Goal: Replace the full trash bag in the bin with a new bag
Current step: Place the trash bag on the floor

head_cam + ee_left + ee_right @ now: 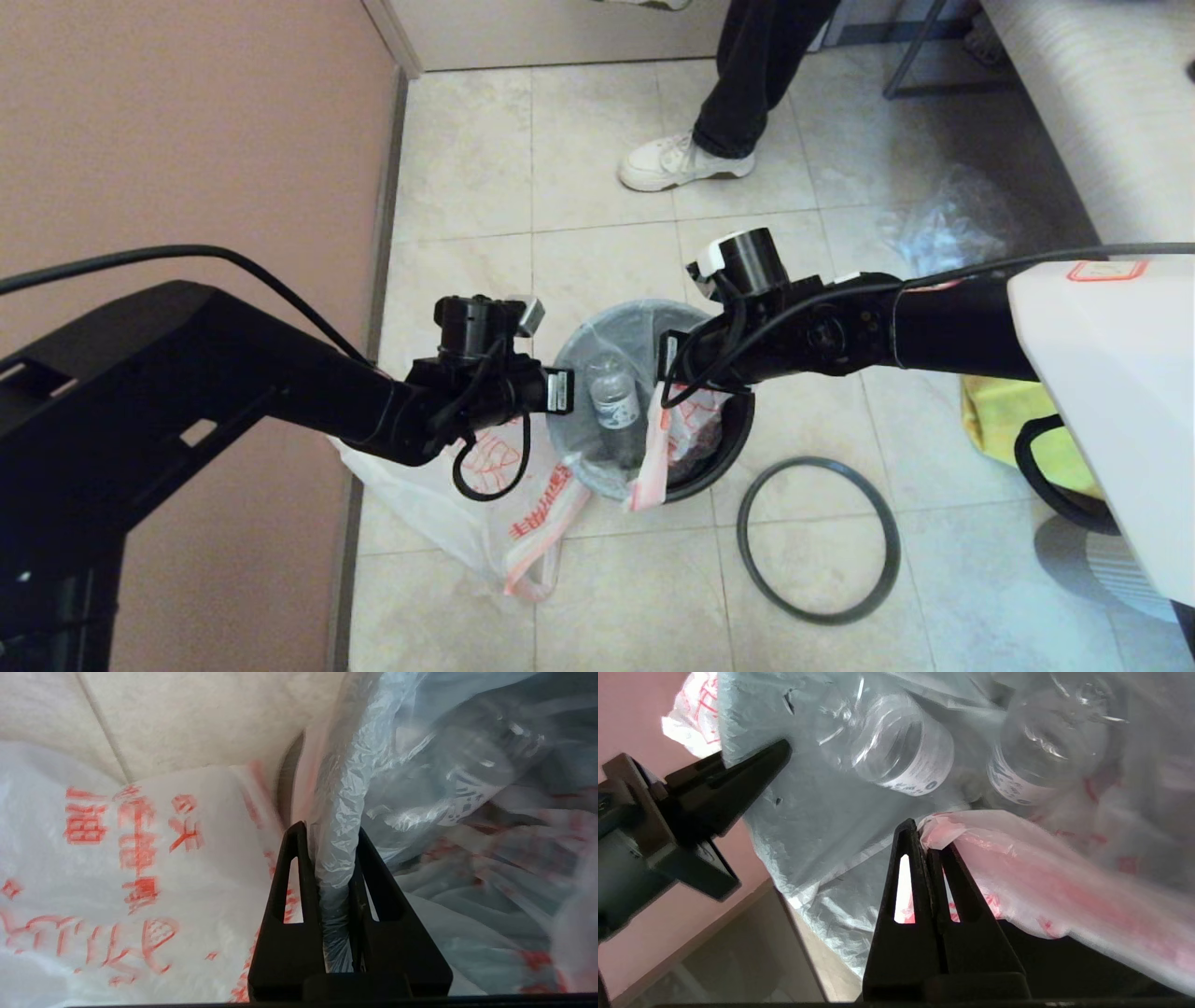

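The bin [736,437] stands on the tiled floor between my arms. The full trash bag [627,329] sits in it, with a water bottle [611,392] upright inside. My left gripper [560,390] [329,828] is shut on a bunched strip of that bag's edge [337,812] at the bin's left side. On the bin's right side my right gripper [668,362] [924,828] is shut on the bag's pink handle [952,828]. Two bottles [896,751] show through the film. The new bag [485,509] [117,858] lies flat on the floor left of the bin.
The dark grey ring rim [817,539] lies on the floor right of the bin. A yellow fabric bag [1004,420] and a clear plastic bag [952,224] lie further right. A person's shoe [681,161] is beyond the bin. A wall [187,140] runs along the left.
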Controlling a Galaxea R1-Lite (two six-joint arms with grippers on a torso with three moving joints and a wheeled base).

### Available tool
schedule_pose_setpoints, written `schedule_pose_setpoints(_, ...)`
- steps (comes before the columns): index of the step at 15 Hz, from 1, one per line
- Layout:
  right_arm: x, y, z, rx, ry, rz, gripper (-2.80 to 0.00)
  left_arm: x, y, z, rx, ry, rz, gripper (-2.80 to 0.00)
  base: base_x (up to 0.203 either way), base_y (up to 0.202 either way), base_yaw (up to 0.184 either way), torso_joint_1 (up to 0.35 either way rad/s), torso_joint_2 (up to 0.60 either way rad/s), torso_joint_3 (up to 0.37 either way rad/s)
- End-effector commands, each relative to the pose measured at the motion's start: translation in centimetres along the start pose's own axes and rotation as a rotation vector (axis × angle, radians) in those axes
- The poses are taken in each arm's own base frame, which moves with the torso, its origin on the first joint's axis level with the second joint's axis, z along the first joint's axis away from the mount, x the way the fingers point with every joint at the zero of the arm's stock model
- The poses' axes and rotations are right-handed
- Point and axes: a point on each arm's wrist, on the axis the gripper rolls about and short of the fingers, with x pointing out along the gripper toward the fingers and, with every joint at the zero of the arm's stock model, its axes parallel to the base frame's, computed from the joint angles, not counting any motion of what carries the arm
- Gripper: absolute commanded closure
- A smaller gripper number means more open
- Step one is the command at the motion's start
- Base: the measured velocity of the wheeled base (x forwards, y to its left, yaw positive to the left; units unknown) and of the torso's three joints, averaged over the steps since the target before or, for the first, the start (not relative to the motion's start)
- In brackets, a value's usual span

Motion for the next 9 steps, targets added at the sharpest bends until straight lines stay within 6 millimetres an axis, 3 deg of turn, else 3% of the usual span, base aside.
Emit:
schedule_pose_setpoints(1, -0.2, 0.2, 0.1, 0.001, -0.004, 0.004, 0.0, 0.0, -0.5, 0.1, 0.003, -0.007, -0.012, 0.0, 0.0, 0.0, 0.0, 0.0, 0.0, 0.0)
schedule_pose_setpoints(5, -1.1, 1.0, 0.3, -0.004, -0.014, 0.023, 0.0, 0.0, -1.3, 0.2, 0.007, -0.009, -0.026, 0.0, 0.0, 0.0, 0.0, 0.0, 0.0, 0.0)
schedule_pose_setpoints(9, -3.2, 2.1, 1.3, -0.009, -0.052, 0.064, 0.0, 0.2, -2.5, -0.2, 0.018, -0.003, -0.026, 0.0, 0.0, 0.0, 0.0, 0.0, 0.0, 0.0)
